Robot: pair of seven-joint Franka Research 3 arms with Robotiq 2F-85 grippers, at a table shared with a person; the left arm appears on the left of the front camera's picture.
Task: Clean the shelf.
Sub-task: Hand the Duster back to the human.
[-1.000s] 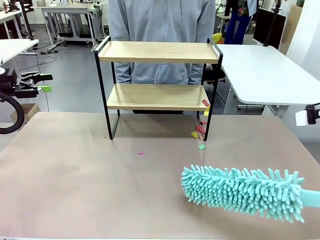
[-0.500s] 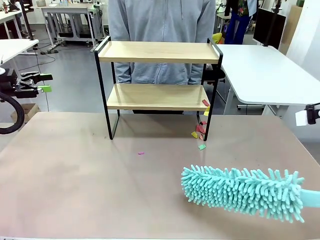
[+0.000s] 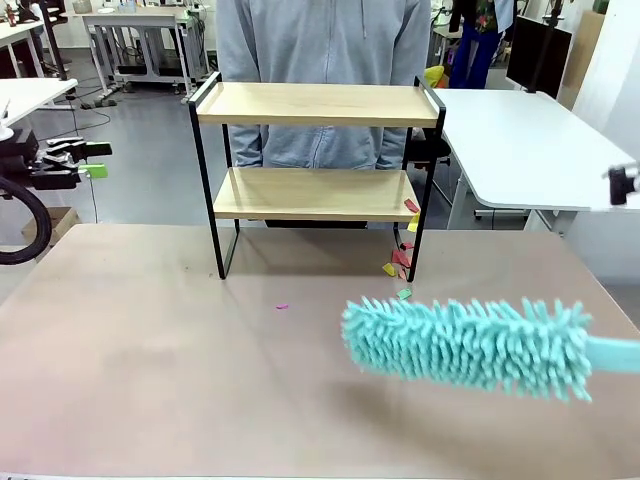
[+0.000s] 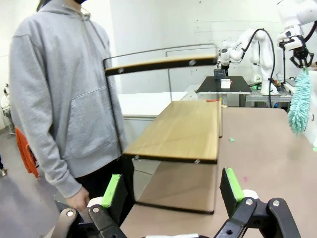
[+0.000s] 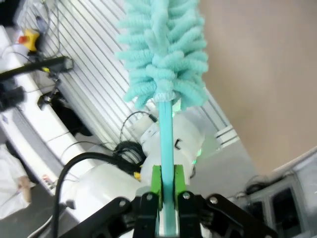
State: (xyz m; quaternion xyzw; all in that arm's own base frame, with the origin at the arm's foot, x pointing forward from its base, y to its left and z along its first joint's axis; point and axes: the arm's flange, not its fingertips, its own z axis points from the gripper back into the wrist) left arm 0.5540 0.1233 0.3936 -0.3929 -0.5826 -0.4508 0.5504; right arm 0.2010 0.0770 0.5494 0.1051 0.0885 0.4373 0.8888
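Observation:
The shelf (image 3: 315,105) stands at the table's far side, two light wood boards in a thin black frame. Coloured paper scraps (image 3: 400,262) lie by its right leg, and one sits at the right end of the lower board (image 3: 411,206). A teal fluffy duster (image 3: 470,345) hovers over the table at front right. My right gripper (image 5: 166,184) is shut on the duster's teal handle, below the head (image 5: 166,49). My left gripper (image 3: 92,161) stays open off the table's left edge. In the left wrist view it (image 4: 171,188) faces the shelf's lower board (image 4: 181,129) end-on.
A person in a grey hoodie (image 3: 320,40) stands right behind the shelf. A single pink scrap (image 3: 281,306) lies mid-table. A white table (image 3: 530,140) stands at the back right. The brown tabletop (image 3: 150,380) is bare at front left.
The duster has risen slightly and shifted a little left. My left gripper has moved up slightly and stays open.

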